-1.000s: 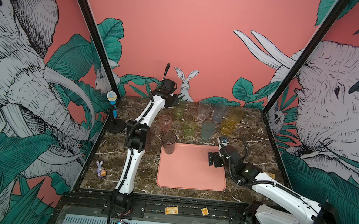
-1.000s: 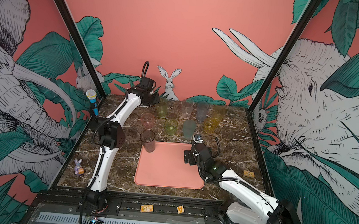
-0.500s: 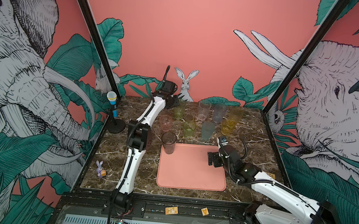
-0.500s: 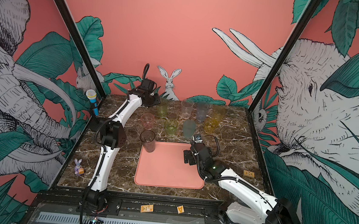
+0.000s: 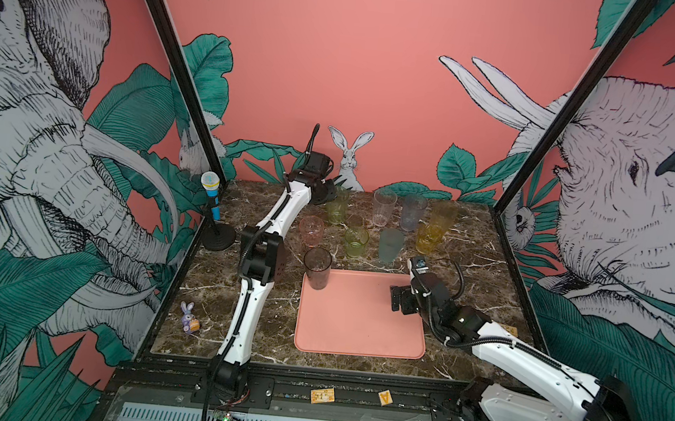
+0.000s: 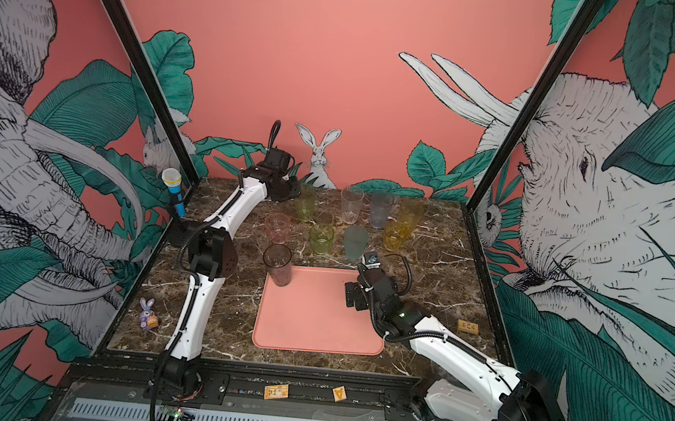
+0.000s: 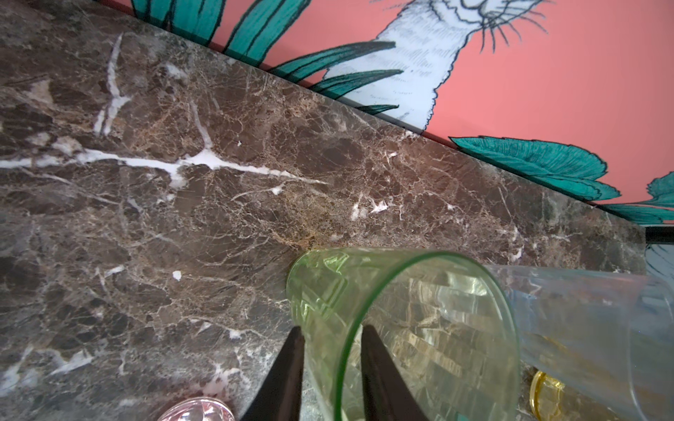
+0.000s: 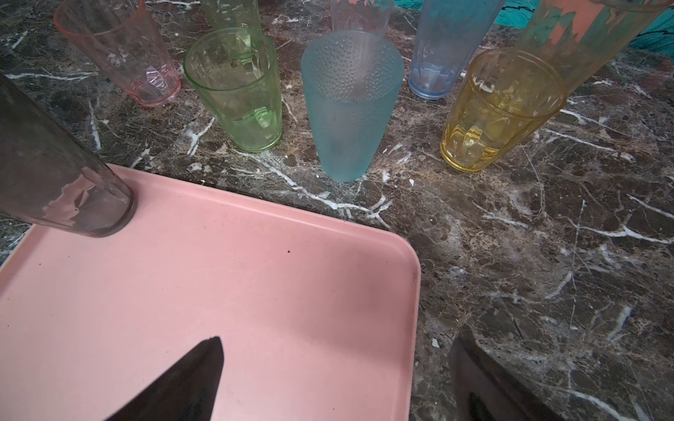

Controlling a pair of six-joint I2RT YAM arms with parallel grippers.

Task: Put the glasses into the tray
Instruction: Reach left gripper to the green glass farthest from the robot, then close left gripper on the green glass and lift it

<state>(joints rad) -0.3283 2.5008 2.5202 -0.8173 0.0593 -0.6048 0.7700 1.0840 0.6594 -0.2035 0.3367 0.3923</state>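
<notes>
left gripper (image 7: 332, 328) is at the back row of the marble table (image 7: 146, 218), with its two black fingers (image 7: 284, 371) astride the wall of the tall green glass (image 7: 419, 310): one finger inside the mouth, one outside. the gap between them is narrow, but we cannot tell if they already press the wall. the glass stands upright on the marble, well apart from the pink tray (image 5: 358, 338), and the clear tall glass (image 7: 583, 320) is just beside it.

we judge that the pinch must be firm before any lift, because a thin smooth wall can slip or tilt. then we lift straight up, so the neighbour is not pushed, and high enough to pass over the pink glass (image 5: 311, 230) and the short green glass (image 5: 356, 241) that stand between. in the tray only the smoky grey glass (image 5: 317, 268) stands, in the far left corner; we set the green one beside it, not touching.

right gripper (image 8: 339, 337) hangs wide open over the tray's far right corner and holds nothing.
</notes>
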